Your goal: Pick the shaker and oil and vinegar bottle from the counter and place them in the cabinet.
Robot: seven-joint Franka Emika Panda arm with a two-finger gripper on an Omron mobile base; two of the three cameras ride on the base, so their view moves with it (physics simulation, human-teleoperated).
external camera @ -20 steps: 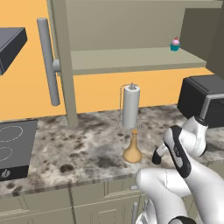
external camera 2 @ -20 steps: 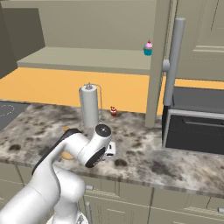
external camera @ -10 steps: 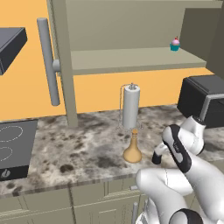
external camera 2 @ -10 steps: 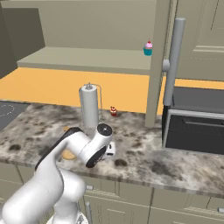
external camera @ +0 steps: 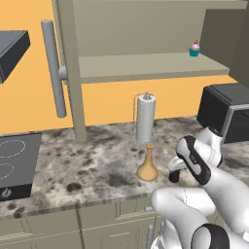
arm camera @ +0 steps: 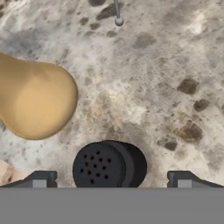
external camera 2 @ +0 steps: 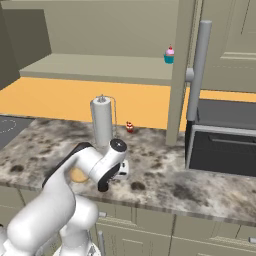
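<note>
Black shaker (arm camera: 107, 165) upright beside tan bottle (arm camera: 35, 99), on counter (arm camera: 166, 78).

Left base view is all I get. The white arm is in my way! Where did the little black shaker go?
Observer: In the hand view, the small black cylindrical shaker stands on the speckled marble-look counter, right under the gripper.
Operator: Is it grabbed?
Observer: No. The jaws are wide open, with a gap to the shaker on each side.
Operator: Is the tan flask-shaped bottle touching it?
Observer: No. In the hand view, the bottle sits close beside the shaker, with bare counter between them.
Operator: Anything hiding behind the paper-towel roll?
Observer: Yes. The right base view shows a tiny red-and-white thing beside the white paper-towel roll, near the wall.
</note>
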